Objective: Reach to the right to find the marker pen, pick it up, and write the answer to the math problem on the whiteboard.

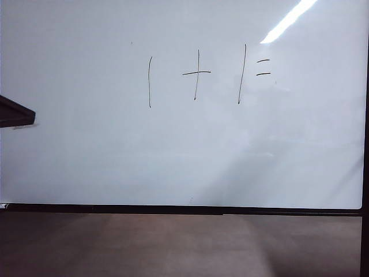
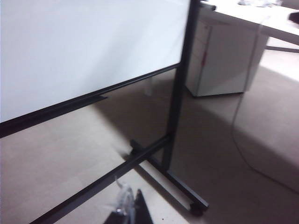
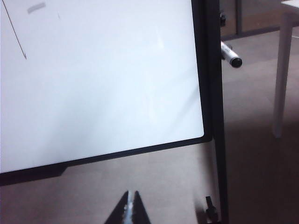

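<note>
White board: whiteboard (image 1: 86, 150) shows math problem (image 1: 207, 75), no answer yet
Pen: marker pen (image 3: 231, 54) pokes out past the frame, untouched
Right gripper (image 3: 131, 205): closed, empty, below board
Left gripper (image 2: 126, 205): closed, can't tell if empty, low by the stand

- Pale beige floor (image 2: 56, 158) underfoot, shadowed in places.
- White drawer cabinet (image 2: 219, 56) tucked under a white desk (image 2: 261, 21).
- Thin cable (image 2: 240, 140) trailing across the floor.
- White table leg (image 3: 280, 74) standing nearby.
</note>
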